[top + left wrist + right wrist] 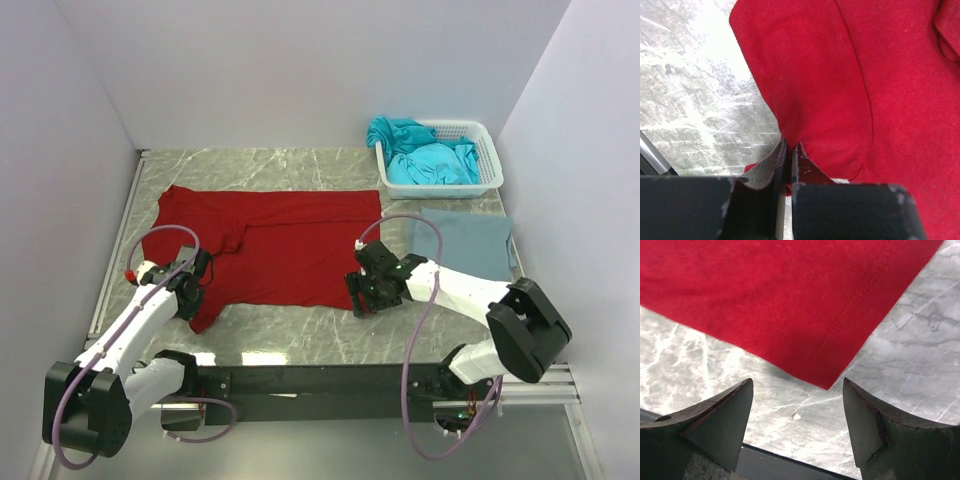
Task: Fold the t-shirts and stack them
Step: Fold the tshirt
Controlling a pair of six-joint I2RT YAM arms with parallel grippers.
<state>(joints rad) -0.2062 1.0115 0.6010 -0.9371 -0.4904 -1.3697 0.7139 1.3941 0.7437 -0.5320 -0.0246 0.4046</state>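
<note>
Cloth first, from the top view: the dark red t-shirt [280, 245] lies spread flat in the middle of the surface [330, 335], opened out so that you can fold it. Your left gripper [198, 290] sits at its 8 o'clock, on the near sleeve [207, 312]. Your right gripper [362, 295] sits at its 5 o'clock, by the near end of the hem. With one at each near end, I read this as a set-up for lifting the near edge with both together. The grey-blue t-shirt [465, 245] lies as a flat rectangle at the red one's 3 o'clock, probably the start of your stack. The turquoise t-shirts [430, 160] wait in the white basket [490, 150] at 1 o'clock.

Left wrist view: the left gripper [790, 150] is pressed together with a sliver of red cloth pinched at its tips. The sleeve spreads away toward 12 and 2 o'clock.

Right wrist view: the right gripper [797, 385] stands spread and clamps nothing. The hem corner [827, 385] points into the gap, nearer the finger at 3 o'clock, so you likely need to reach further before closing.
</note>
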